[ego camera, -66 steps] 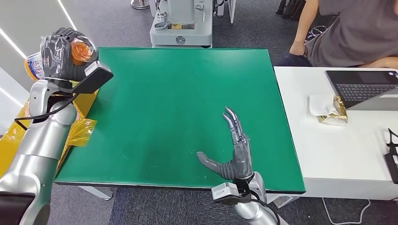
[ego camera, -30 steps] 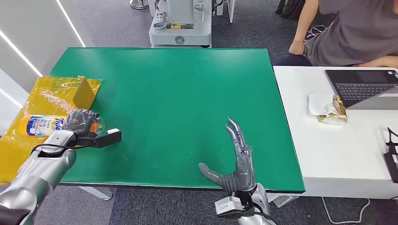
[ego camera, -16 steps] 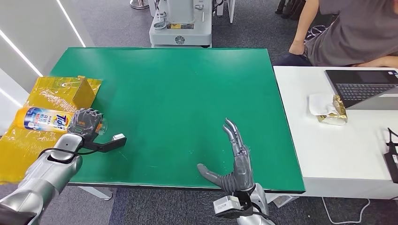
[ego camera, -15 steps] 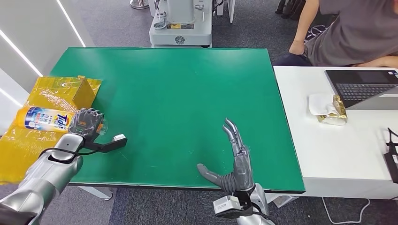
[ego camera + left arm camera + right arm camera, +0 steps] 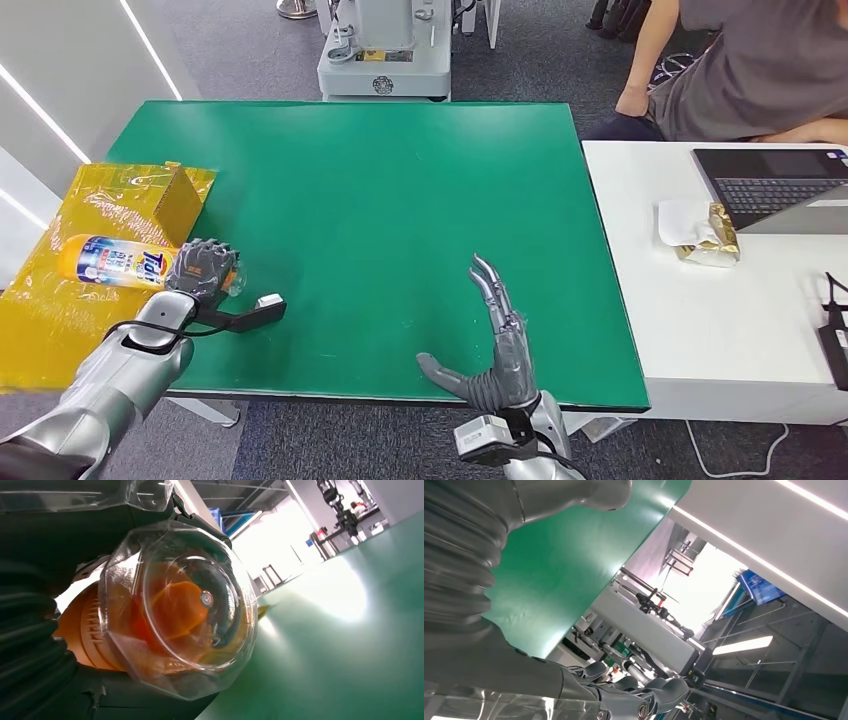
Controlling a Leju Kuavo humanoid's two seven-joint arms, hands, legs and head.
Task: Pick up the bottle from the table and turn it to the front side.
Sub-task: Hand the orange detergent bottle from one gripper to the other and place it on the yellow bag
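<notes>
The left hand (image 5: 203,268) is wrapping its fingers around the cap end of the bottle (image 5: 118,259), which is lying on its side at about nine o'clock on the green table (image 5: 380,200), its body reaching out over the yellow bag (image 5: 60,300). The clear cap (image 5: 180,605) is looking slick and rigid; a grip lower on the labelled body would probably be surer. The right hand (image 5: 498,345) is resting at six o'clock with fingers spread, holding nothing.
</notes>
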